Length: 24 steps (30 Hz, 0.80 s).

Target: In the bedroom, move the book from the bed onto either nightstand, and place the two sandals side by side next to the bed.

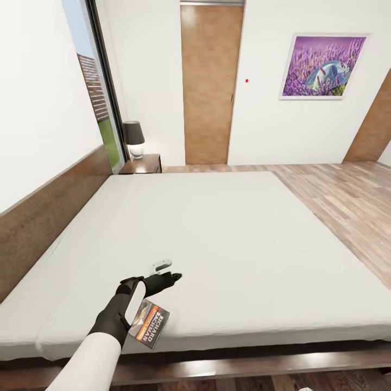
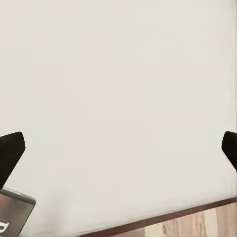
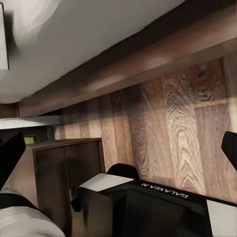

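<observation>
Just behind the left gripper (image 1: 163, 278), toward the wrist and partly under the forearm, the book (image 1: 149, 324) lies flat on the bed (image 1: 244, 233), close to the near edge of the mattress. In the left wrist view the two fingertips (image 2: 11, 153) stand far apart at the sides of the picture with nothing between them, so this gripper is open and empty; the corner of the book (image 2: 15, 215) shows just beside one finger. I judge that the gripper has reached past the book, so if it closes here it will catch only the mattress. If the arm pulls back low, the forearm may push the book over the edge to the floor. The book is thin and flat, so the fingers can also slide over the cover.

The right gripper (image 3: 118, 148) also has its fingertips wide apart and holds nothing; it hangs low, facing the wooden bed frame (image 3: 148, 64) and the floor (image 3: 187, 128).

Far beyond the left gripper, at the other side of the bed, the nightstand (image 1: 142, 164) carries a lamp (image 1: 133, 139). The long carry could shake a weak grip, and the lamp leaves little free top.
</observation>
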{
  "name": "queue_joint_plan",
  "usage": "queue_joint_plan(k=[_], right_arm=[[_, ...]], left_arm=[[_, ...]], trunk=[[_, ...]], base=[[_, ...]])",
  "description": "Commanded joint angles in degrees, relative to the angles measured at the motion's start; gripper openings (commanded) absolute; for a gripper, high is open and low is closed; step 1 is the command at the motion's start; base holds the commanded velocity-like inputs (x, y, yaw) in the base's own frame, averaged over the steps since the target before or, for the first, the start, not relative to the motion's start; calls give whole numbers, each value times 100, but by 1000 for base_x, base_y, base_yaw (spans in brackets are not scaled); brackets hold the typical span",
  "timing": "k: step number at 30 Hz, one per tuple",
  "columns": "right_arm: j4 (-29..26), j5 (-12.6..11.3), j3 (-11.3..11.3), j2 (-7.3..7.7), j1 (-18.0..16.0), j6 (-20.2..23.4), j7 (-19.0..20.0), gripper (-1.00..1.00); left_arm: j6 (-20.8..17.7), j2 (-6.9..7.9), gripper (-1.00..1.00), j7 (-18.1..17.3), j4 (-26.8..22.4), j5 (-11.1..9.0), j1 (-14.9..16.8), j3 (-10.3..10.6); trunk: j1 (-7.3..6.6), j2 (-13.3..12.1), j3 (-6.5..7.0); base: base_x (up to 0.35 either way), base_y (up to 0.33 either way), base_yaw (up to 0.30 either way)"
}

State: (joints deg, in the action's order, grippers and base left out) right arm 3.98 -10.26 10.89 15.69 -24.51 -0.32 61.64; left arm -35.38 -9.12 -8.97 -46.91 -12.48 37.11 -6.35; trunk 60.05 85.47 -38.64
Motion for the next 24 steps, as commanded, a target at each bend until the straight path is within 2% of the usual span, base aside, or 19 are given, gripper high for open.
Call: queue_joint_plan(k=[1, 5, 10, 13, 16, 19, 20, 21, 23, 24], right_arm=[[24, -28, 1, 3, -10, -3, 19, 100], [24, -28, 1, -1, -10, -3, 16, 100], [24, -28, 1, 3, -10, -3, 9, 100], [24, -28, 1, 1, -10, -3, 11, 100], [24, -28, 1, 1, -10, -3, 9, 100], [24, -28, 1, -1, -10, -3, 7, 100], [24, -28, 1, 1, -10, -3, 7, 100], [24, -28, 1, 3, -10, -3, 6, 100], [22, -28, 1, 4, -10, -3, 6, 100], [21, -28, 1, 4, -10, -3, 6, 100]], left_arm=[[-36, -12, 100, -42, -21, -2, -2, -25], [-37, -25, 100, -229, -42, -5, -21, 78], [-42, -15, 100, -1005, -30, -2, -62, 486], [-54, 22, 100, -1394, -8, -1, -76, 585], [-65, 146, 100, -1717, 8, 0, -108, 619], [-67, 368, 100, -2613, 14, 19, -383, 625], [-63, 468, 100, -2921, 14, 28, -474, 626], [-55, 641, 100, -3362, 15, 37, -582, 630], [-46, 853, 100, -3793, 20, 41, -699, 635], [-43, 888, 100, -3855, 28, 42, -733, 635]], trunk=[[-23, -39, 13], [-111, -199, 85], [-220, -400, 175], [-286, -520, 229], [-352, -640, 283], [-418, -761, 336], [-440, -801, 354], [-462, -841, 372], [-506, -921, 408], [-528, -961, 426]], base=[[0, 0, 0], [0, 0, 0], [0, 0, 0], [0, 0, 0], [0, 0, 0], [0, 0, 0], [0, 0, 0], [0, 0, 0], [0, 0, 0], [0, 0, 0]])
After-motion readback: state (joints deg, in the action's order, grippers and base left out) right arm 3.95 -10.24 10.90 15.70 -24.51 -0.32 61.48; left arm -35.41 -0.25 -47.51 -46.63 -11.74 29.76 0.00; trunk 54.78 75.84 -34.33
